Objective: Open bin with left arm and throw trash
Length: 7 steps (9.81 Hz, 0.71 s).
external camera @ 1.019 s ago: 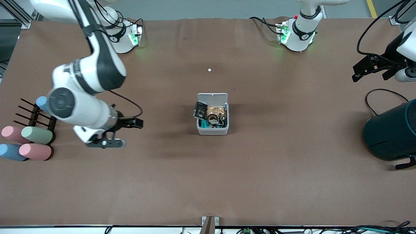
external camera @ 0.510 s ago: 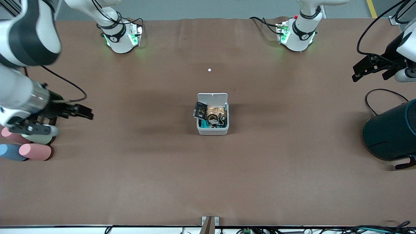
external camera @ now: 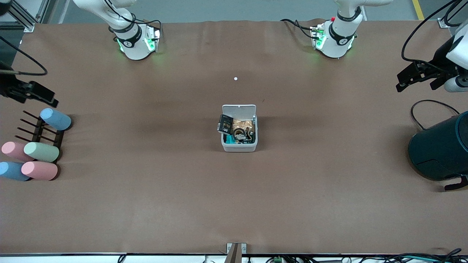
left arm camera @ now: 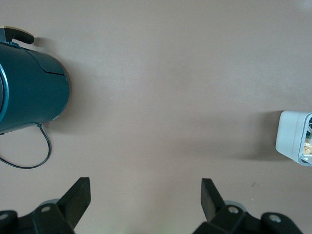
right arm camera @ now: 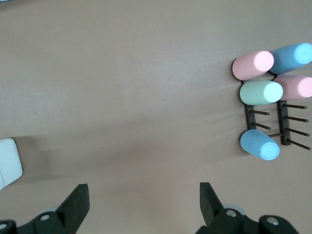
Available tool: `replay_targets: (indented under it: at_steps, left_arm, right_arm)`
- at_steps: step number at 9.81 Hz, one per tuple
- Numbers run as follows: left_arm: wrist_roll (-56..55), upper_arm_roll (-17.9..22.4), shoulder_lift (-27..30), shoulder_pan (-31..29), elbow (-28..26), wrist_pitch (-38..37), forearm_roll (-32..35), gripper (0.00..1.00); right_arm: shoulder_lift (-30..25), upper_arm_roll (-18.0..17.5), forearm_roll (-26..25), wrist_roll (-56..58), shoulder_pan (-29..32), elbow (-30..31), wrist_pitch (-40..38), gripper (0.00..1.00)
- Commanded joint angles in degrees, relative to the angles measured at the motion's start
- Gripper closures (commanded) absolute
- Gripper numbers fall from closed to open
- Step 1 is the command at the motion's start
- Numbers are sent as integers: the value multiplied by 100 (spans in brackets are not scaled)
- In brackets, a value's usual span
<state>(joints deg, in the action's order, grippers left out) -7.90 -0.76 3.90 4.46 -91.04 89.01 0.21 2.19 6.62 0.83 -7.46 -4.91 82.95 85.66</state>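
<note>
The white square bin (external camera: 239, 144) stands at the table's middle with its lid (external camera: 239, 109) hinged up and open. Inside lie a black printed packet (external camera: 225, 124), a dark round ring (external camera: 239, 132) and crinkled brownish scraps (external camera: 245, 123). My left gripper (external camera: 402, 82) is open and empty, up over the left arm's end of the table; its wrist view shows its open gripper (left arm camera: 146, 195) and the bin (left arm camera: 295, 139) well apart. My right gripper (external camera: 34, 94) is open and empty over the right arm's end; its wrist view shows the gripper (right arm camera: 144, 200) and the bin's edge (right arm camera: 9, 165).
A large dark teal cylinder (external camera: 440, 149) with a black cable (external camera: 431, 104) lies at the left arm's end. Several pastel cylinders (external camera: 40, 151) lie on and beside a black pronged rack (external camera: 38, 131) at the right arm's end. A small white dot (external camera: 236, 78) lies toward the bases.
My right arm has risen and drawn back at its own end, and now shows only at the view's edge. The left arm and the bin have not moved.
</note>
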Motion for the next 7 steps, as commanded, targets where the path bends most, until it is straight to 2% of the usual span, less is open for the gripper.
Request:
replay_targets:
  at_steps: [1,7]
  left_arm:
    - [16,24,-29,37,122,-94,-12,0]
    - [34,24,-56,2,148,-94,-21,0]
  right_arm:
    - [-184,-187,-109,244,349,81,-14,0]
    - [-211,-187,-65,438,447,134,-5,0]
